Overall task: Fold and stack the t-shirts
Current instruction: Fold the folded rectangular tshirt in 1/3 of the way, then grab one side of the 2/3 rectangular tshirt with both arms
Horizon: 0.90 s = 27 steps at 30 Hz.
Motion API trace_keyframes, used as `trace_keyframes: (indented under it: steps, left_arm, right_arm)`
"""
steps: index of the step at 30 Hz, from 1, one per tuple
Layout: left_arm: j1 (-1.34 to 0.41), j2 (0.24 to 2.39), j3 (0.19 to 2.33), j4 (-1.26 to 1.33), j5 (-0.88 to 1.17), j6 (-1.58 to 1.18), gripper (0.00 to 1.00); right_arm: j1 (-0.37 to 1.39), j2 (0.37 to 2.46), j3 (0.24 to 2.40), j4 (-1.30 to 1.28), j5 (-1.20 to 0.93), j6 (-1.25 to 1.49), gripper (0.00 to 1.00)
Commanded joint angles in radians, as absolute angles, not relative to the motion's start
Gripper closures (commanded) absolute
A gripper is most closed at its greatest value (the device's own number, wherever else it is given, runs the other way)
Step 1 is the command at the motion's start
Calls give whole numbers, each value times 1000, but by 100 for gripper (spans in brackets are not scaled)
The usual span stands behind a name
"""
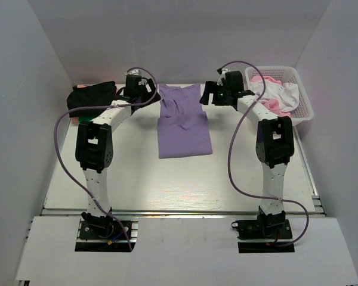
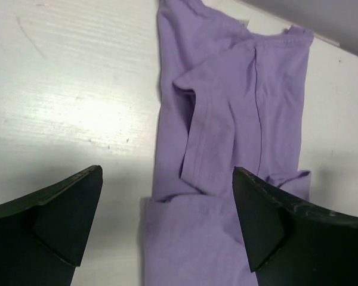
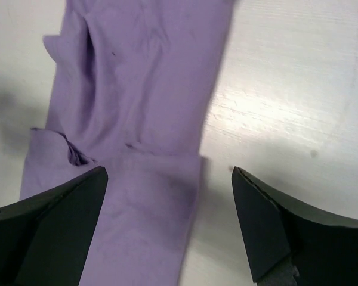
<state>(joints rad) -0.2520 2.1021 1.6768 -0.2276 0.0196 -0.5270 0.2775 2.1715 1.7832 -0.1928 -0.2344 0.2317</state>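
Observation:
A lavender t-shirt [image 1: 184, 122] lies on the white table [image 1: 167, 179], sleeves folded in to make a long strip and its lower part doubled up over the middle. Both grippers hover open just above its far end, holding nothing. My left gripper [image 1: 144, 89] is at the shirt's left edge, and its wrist view shows the folded sleeve and doubled hem of the lavender t-shirt [image 2: 238, 107] between the black fingers [image 2: 65, 220]. My right gripper [image 1: 213, 94] is at the right edge, over the lavender t-shirt [image 3: 137, 89] and bare table. A folded black t-shirt [image 1: 94, 94] lies at the far left.
A white lattice basket [image 1: 305, 106] at the far right holds crumpled pink cloth [image 1: 268, 80] and white cloth [image 1: 284, 95]. White walls close in the table on the left, right and back. Purple cables loop from both arms.

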Motion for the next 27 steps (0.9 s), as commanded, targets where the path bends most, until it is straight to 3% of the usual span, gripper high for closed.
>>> trace_keyframes:
  steps: [1, 8, 12, 16, 21, 27]
  left_arm:
    - [-265, 1962, 1557, -170, 97, -509, 0]
    - [-302, 1800, 1392, -239, 173, -402, 0]
    - [-328, 1703, 1157, -150, 318, -402, 0]
    - [-364, 1626, 1017, -140, 284, -388, 0]
    - [-422, 1624, 951, -175, 250, -357, 0]
    - [-455, 1672, 928, -140, 236, -357, 23]
  right_arm:
    - [267, 2068, 1675, -235, -287, 259, 10]
    - [278, 1846, 1358, -183, -342, 223, 10]
    - [281, 1692, 1127, -135, -357, 238, 10]
    - [281, 1623, 955, -75, -399, 253, 10]
    - [282, 1664, 914, -23, -429, 265, 10]
    - [287, 1741, 937, 28, -492, 302, 13]
